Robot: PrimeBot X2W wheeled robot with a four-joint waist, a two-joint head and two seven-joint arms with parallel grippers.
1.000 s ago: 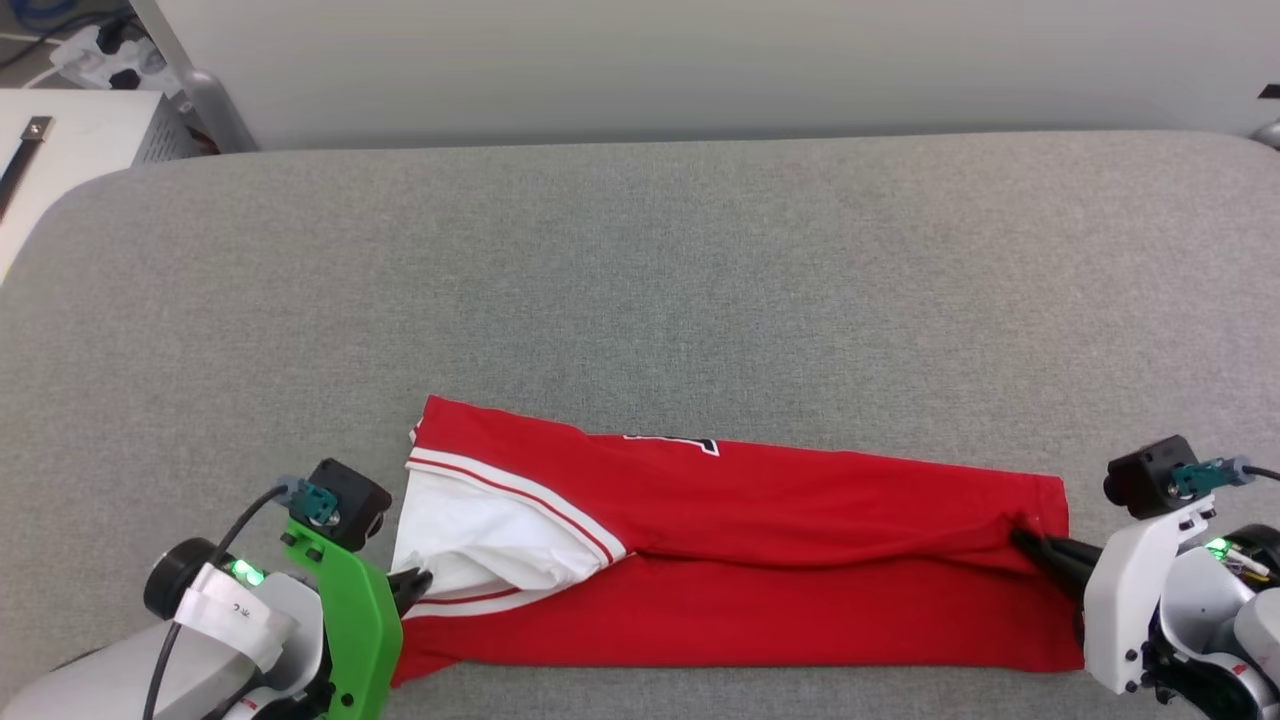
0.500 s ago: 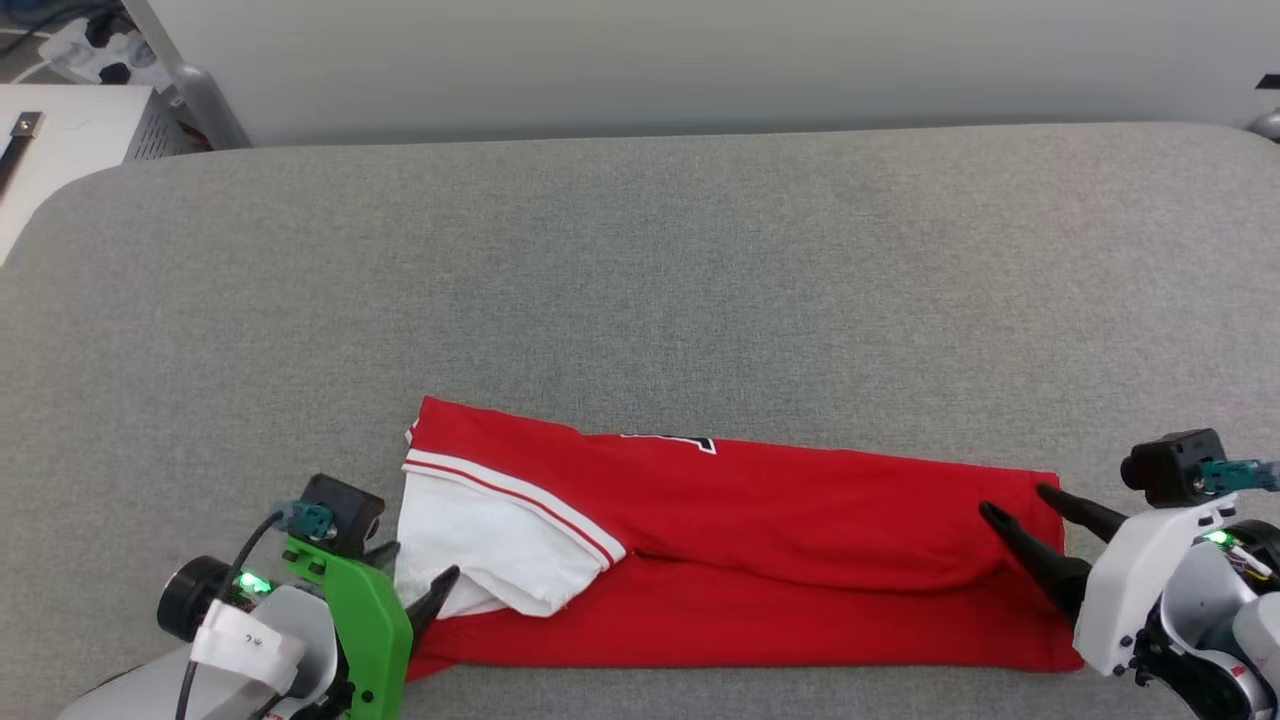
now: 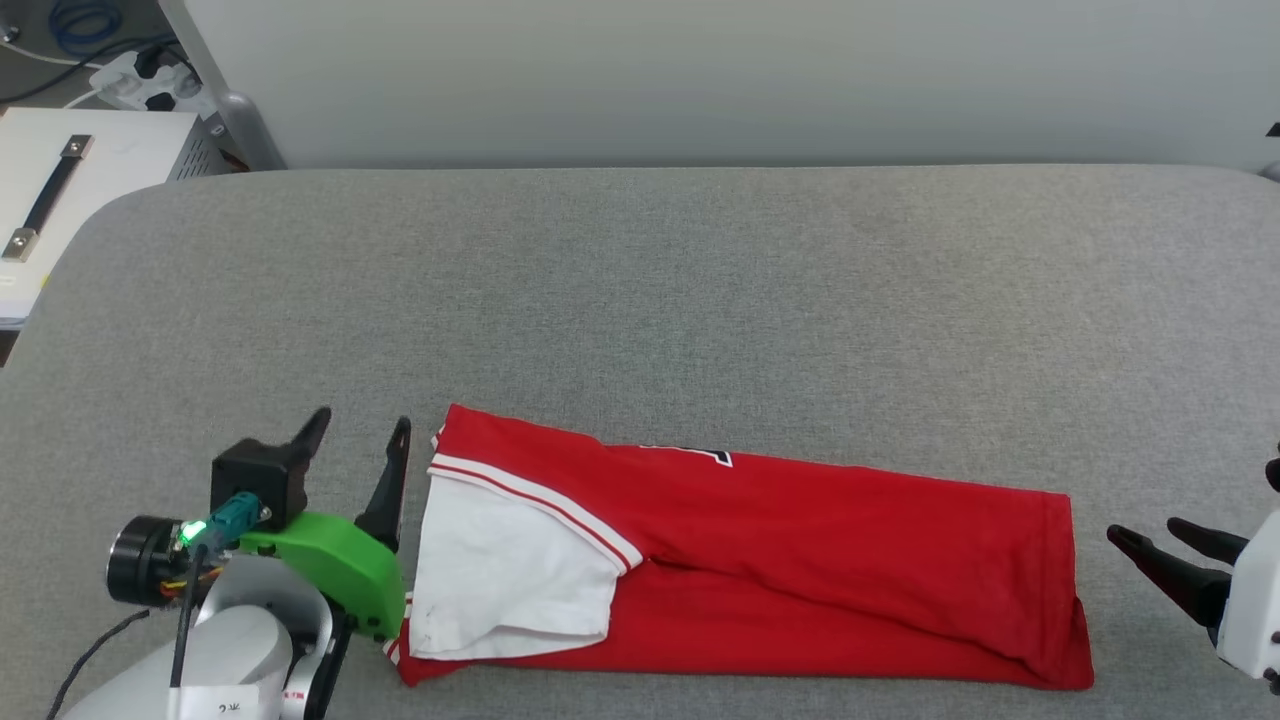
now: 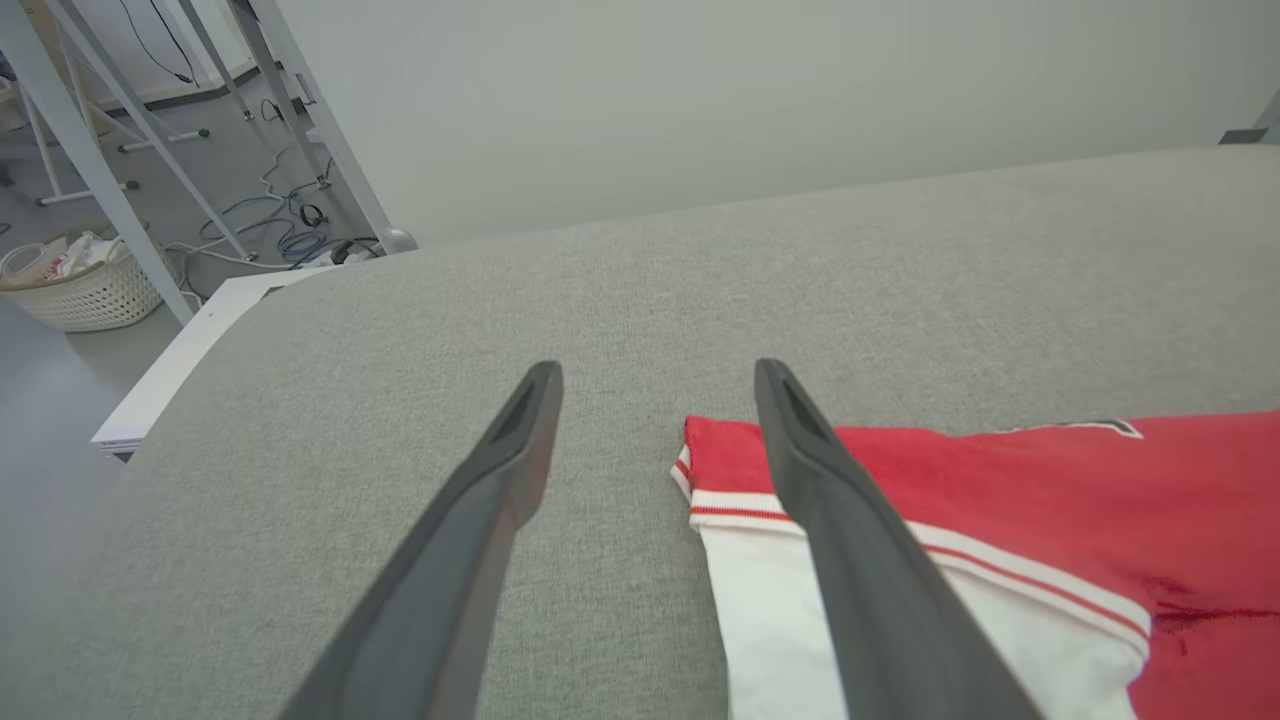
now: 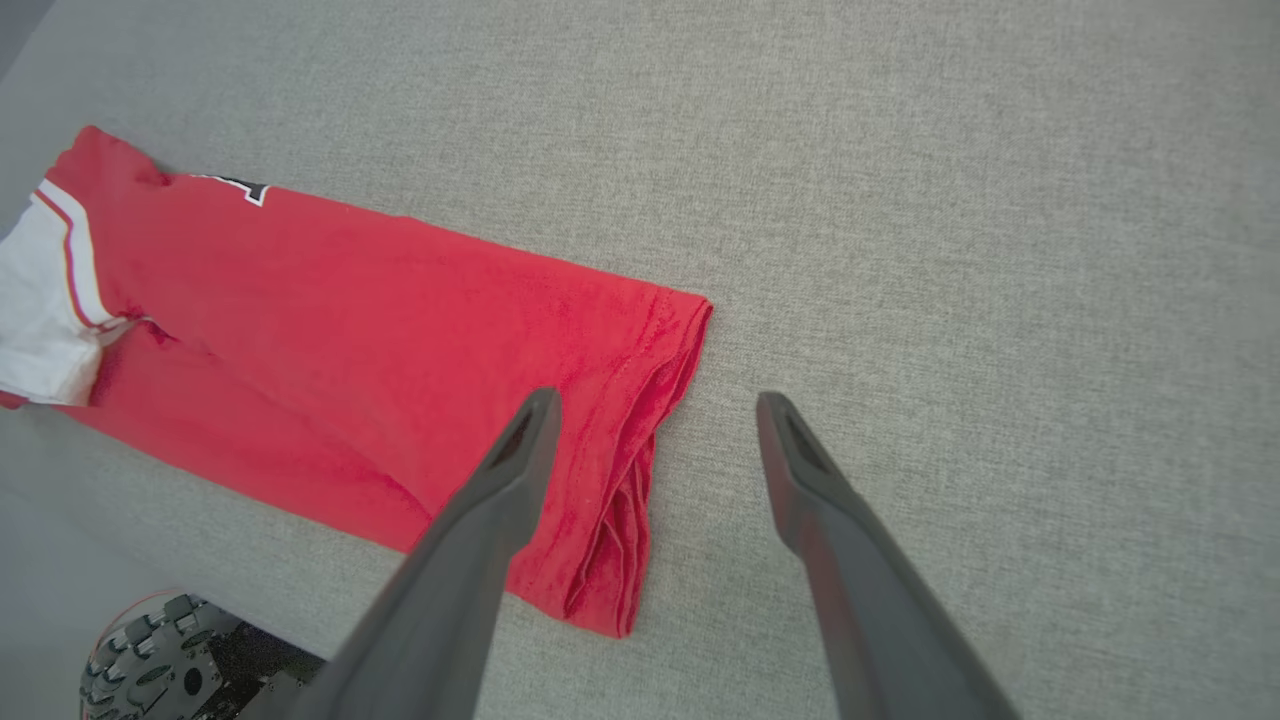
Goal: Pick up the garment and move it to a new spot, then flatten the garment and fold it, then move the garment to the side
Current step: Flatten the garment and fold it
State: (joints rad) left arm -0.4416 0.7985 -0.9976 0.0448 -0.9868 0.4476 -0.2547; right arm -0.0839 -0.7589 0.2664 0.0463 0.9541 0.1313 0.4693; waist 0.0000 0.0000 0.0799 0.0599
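Note:
The garment (image 3: pixel 800 560) lies folded into a long red band near the front edge of the grey table (image 3: pixel 640 290), a white sleeve folded over its left end. My left gripper (image 3: pixel 360 425) stands open just left of that end, nothing between its fingers. In the left wrist view the gripper (image 4: pixel 655 375) hovers beside the garment (image 4: pixel 1050 500) and its striped trim. My right gripper (image 3: pixel 1145 530) is open a little right of the hem, clear of the cloth. The right wrist view shows that gripper (image 5: pixel 655 405) raised over the hem of the garment (image 5: pixel 380 320).
A white cabinet (image 3: pixel 70 190) with a dark handle stands off the table's back left corner, cables behind it. A pale wall runs along the table's far edge. In the left wrist view a wicker basket (image 4: pixel 70 290) and metal legs stand on the floor.
Both grippers opened and let go of the garment's ends, then drew outward away from it. The white sleeve settled flatter. The head camera shifted slightly.

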